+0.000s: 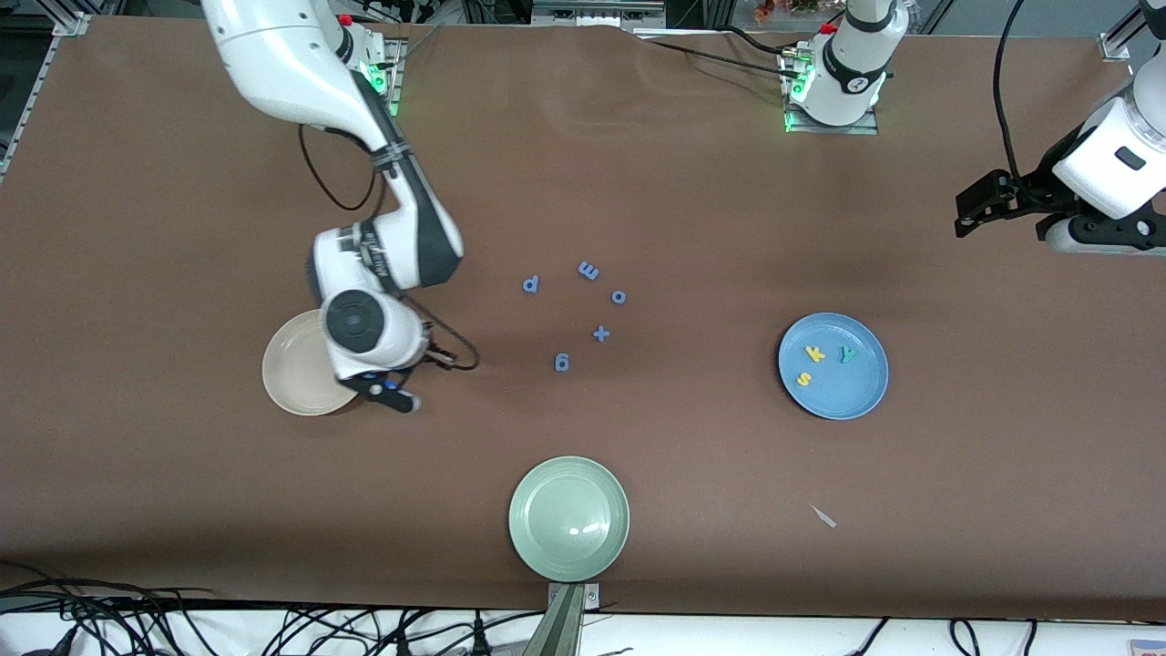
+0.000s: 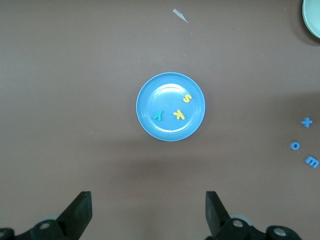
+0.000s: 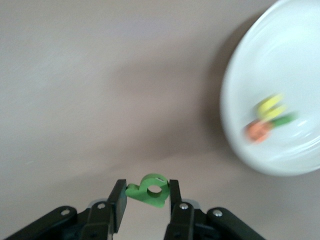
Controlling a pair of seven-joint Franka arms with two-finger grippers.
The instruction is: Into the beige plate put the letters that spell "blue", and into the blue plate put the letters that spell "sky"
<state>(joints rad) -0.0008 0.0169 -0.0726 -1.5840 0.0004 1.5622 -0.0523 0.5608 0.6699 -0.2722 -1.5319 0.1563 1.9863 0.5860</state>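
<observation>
Right hand (image 3: 146,200) is clamped on the green b (image 3: 148,190), fingers (image 3: 119,202) pinching it from both sides, only partly closed around the foam. In the front view the right hand (image 1: 390,394) sits over bare desk (image 1: 182,510) just beside the rim of the beige plate (image 1: 296,364), on the side toward the desk's middle; the arm covers part of the plate. Right wrist view shows the plate's contents blurred: an orange letter (image 3: 258,131), a yellow letter (image 3: 270,106) and a thin green letter (image 3: 286,120) bunched together inside the beige plate (image 3: 250,65); shapes can't be read. Left hand (image 2: 148,212) is fully open and empty, up in the air at the left arm's end of the desk, waiting; in the front view the left hand (image 1: 979,208) is well apart from everything. Blue plate (image 1: 833,365) lies on the desk toward the left arm's end, holding the yellow s (image 1: 805,378), yellow k (image 1: 813,353) and teal-green y (image 1: 848,354), all lying flat and apart from each other. Periwinkle-blue letters (image 1: 588,271) and a plus sign (image 1: 600,333) are scattered on the desk between the two plates. Pale green plate (image 1: 569,518) sits nearest the front camera, with nothing in it.
</observation>
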